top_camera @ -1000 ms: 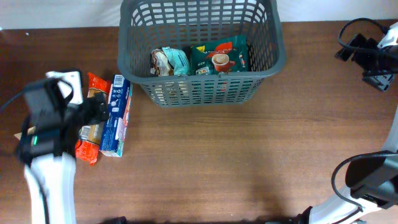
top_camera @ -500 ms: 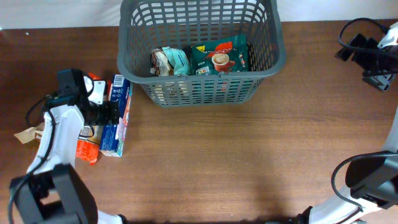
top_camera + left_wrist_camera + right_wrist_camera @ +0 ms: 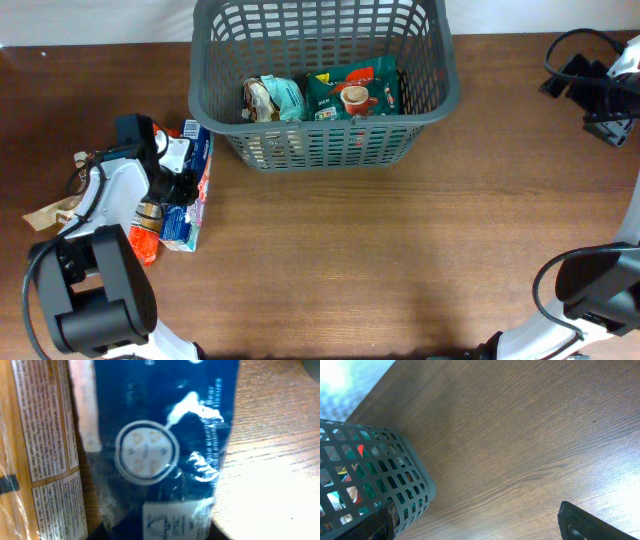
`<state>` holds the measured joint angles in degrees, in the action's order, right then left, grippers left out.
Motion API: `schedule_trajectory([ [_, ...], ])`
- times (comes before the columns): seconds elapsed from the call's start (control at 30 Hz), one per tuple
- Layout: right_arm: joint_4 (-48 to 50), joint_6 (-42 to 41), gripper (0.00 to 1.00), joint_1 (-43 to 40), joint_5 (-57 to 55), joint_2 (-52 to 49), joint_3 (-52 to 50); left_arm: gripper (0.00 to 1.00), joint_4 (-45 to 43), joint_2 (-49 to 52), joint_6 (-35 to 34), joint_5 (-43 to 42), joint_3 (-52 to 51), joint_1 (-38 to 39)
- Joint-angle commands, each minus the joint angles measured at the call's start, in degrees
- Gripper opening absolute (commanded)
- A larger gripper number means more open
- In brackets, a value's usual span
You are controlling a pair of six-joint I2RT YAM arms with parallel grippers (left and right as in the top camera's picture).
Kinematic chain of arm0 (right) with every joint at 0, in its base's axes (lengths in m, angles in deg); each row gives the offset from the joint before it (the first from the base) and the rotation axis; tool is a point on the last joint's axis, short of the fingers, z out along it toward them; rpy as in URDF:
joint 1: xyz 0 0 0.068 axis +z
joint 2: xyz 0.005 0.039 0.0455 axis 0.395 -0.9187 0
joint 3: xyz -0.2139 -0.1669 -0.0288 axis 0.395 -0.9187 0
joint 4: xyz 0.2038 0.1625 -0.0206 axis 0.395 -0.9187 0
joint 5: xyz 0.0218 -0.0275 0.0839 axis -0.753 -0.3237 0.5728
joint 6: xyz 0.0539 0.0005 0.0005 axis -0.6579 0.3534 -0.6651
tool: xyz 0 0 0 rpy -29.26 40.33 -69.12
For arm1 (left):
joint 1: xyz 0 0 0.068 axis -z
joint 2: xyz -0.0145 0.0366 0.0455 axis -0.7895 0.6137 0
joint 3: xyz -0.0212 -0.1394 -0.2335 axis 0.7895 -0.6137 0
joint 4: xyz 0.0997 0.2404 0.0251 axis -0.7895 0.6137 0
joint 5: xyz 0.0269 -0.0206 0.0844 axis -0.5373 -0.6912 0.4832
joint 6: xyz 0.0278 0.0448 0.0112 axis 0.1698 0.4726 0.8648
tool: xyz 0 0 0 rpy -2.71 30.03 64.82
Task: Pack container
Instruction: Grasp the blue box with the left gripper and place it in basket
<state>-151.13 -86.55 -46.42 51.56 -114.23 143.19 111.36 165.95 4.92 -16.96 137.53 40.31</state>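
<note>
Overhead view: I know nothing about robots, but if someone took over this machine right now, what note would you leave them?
Left gripper: low over the blue packet, left of the basket; whether it is open or shut cannot be told.
Right gripper: open, empty, above the table to the basket's right.
Done: a green coffee packet and a pale teal packet lie in the basket.
Left: the blue packet and an orange packet beside it, both outside on the table.

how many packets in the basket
2: a pale teal packet at the left of the grey basket, a green packet beside it on the right. Others may hide beneath.
</note>
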Motion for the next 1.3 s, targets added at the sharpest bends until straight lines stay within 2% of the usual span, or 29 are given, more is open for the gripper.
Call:
schedule_trajectory([
  [0.0,0.0,-0.3,0.99,-0.1,0.3,0.6,-0.3,0.04,-0.2,0.9,0.6,-1.2,0.1,0.5],
  [0.13,0.0,-0.3,0.99,-0.1,0.3,0.6,-0.3,0.02,1.7,0.7,0.5,-1.3,1.4,0.5],
  [0.3,0.0,-0.3,0.99,-0.1,0.3,0.6,-0.3,0.02,8.4,0.5,0.5,-0.7,10.6,0.4],
  [0.43,0.0,-0.3,0.99,-0.1,0.3,0.6,-0.3,0.02,15.2,0.5,0.3,3.8,23.1,0.4],
  [0.5,0.0,-0.3,0.99,-0.1,0.3,0.6,-0.3,0.02,18.8,0.5,0.3,7.6,32.7,0.4],
  [0.63,0.0,-0.3,0.99,-0.1,0.3,0.6,-0.3,0.02,20.6,0.4,0.4,13.5,47.8,0.5],
  [0.73,0.0,-0.3,0.99,-0.1,0.3,0.6,-0.3,0.02,20.6,0.1,1.8,13.2,57.3,1.0],
  [0.83,0.0,-0.3,0.99,-0.1,0.3,0.6,-0.3,0.02,20.6,0.0,10.4,11.2,64.9,3.7],
  [1.03,0.0,-0.3,0.99,-0.1,0.3,0.6,-0.3,0.02,19.8,0.1,44.2,11.3,70.2,17.2],
  [1.13,0.0,-0.3,0.99,-0.1,0.3,0.6,-0.3,0.02,16.5,0.9,51.8,11.3,69.7,24.5],
  [1.27,0.0,-0.3,0.99,-0.1,0.3,0.6,-0.3,0.02,12.0,4.0,54.0,13.1,69.5,31.6],
])
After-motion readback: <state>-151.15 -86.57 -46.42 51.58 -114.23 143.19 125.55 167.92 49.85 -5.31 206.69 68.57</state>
